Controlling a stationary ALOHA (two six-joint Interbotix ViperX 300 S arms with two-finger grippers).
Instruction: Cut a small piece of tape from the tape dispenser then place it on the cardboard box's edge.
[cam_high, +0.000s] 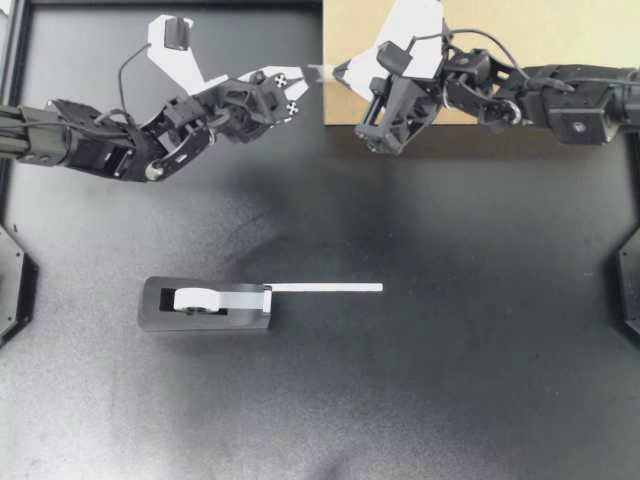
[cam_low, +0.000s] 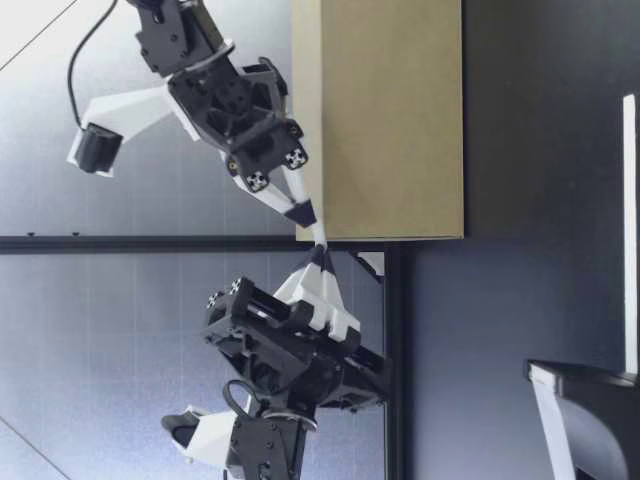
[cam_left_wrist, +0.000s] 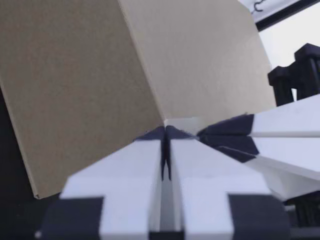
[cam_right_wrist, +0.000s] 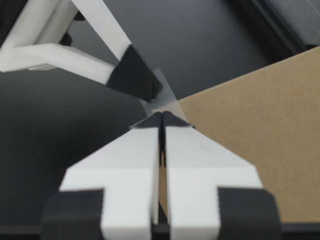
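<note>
A short piece of tape (cam_high: 322, 72) is stretched between my two grippers, right at the corner edge of the cardboard box (cam_high: 520, 30). My left gripper (cam_high: 311, 73) is shut on one end and my right gripper (cam_high: 336, 71) is shut on the other. In the low view the tape piece (cam_low: 320, 237) hangs beside the box's (cam_low: 380, 120) corner, between my right gripper (cam_low: 308, 214) and my left gripper (cam_low: 318, 256). The left wrist view has my left gripper (cam_left_wrist: 165, 134) closed just short of the box edge (cam_left_wrist: 145, 80). Ahead of my right gripper (cam_right_wrist: 161, 118) is the tape (cam_right_wrist: 164, 99).
The black tape dispenser (cam_high: 205, 304) sits on the dark table toward the front left. A long white strip runs from it to the right. Black frame parts (cam_high: 630, 290) stand at both side edges.
</note>
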